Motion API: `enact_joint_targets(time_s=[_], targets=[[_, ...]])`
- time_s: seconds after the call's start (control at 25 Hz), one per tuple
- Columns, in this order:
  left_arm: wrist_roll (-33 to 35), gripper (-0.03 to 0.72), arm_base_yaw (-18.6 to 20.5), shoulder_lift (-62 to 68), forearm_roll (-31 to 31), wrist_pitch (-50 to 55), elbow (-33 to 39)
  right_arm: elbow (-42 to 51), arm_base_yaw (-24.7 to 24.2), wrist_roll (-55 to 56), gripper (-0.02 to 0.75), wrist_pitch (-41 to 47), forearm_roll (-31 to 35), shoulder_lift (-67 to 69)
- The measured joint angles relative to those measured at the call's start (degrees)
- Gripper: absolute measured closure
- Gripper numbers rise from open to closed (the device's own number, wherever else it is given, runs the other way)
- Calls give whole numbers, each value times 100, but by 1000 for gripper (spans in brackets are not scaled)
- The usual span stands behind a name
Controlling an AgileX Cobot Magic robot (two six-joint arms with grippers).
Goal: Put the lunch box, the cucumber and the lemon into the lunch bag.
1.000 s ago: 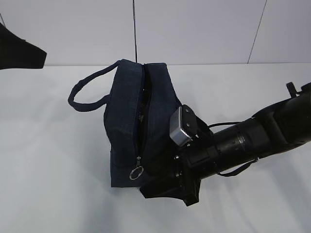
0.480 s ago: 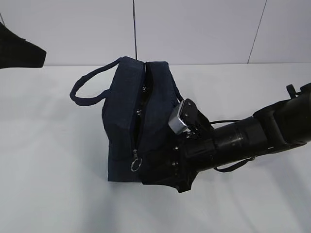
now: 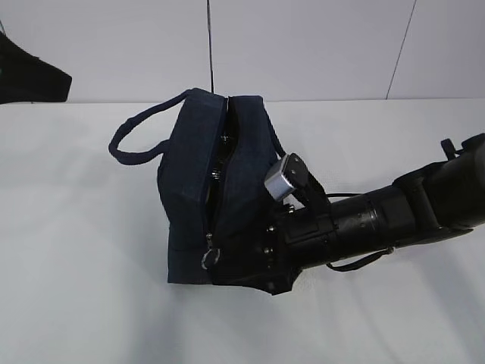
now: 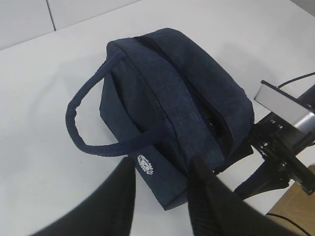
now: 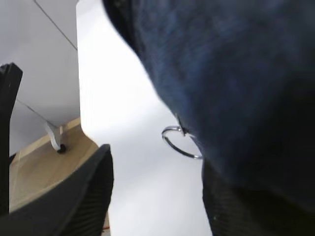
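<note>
Lunch bag (image 3: 198,189) stands on the white table (image 3: 76,250), a bit left of centre in the exterior view, long axis running from 12 to 6 o'clock. Zipper along the top ridge is open, with a dark gap showing along its length; silver ring pull (image 3: 207,259) hangs at the 6 o'clock end. One loop handle (image 3: 132,144) arches out to 9 o'clock. In the left wrist view the same bag (image 4: 187,83) shows a round white logo (image 4: 145,164) on its side panel, handle (image 4: 93,118) lying over that side.

Right gripper (image 3: 254,269) comes in from 3 o'clock, arm low over the table, pressed against the bag's right lower corner at about 5 o'clock of the bag. In the right wrist view the ring pull (image 5: 181,141) hangs between the two dark fingers (image 5: 78,196), touching neither; jaws stand well apart, nothing clamped. Bag fabric (image 5: 236,88) fills the upper right of that view and seems to bear on the right-hand finger; contact can't be confirmed.

Left gripper (image 4: 162,196) hovers high up, off to the bag's left, at 6 o'clock in its own view, fingers partly apart, holding nothing. Only a dark bit of that arm (image 3: 30,76) shows at 10 o'clock in the exterior view.

Lunch box, cucumber, lemon: not visible in any view.
</note>
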Motion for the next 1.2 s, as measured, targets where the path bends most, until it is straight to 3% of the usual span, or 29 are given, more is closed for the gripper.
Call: enact_joint_targets(time_s=[0.44,1.0,1.2], targets=[[0,449,0,0,0,-10,0,0,0,28,303,-59,170,21],[0,449,0,0,0,-34,0,0,0,28,303,395,-372,21],[0,449,0,0,0,-34,0,0,0,64,303,-114,-372,21]])
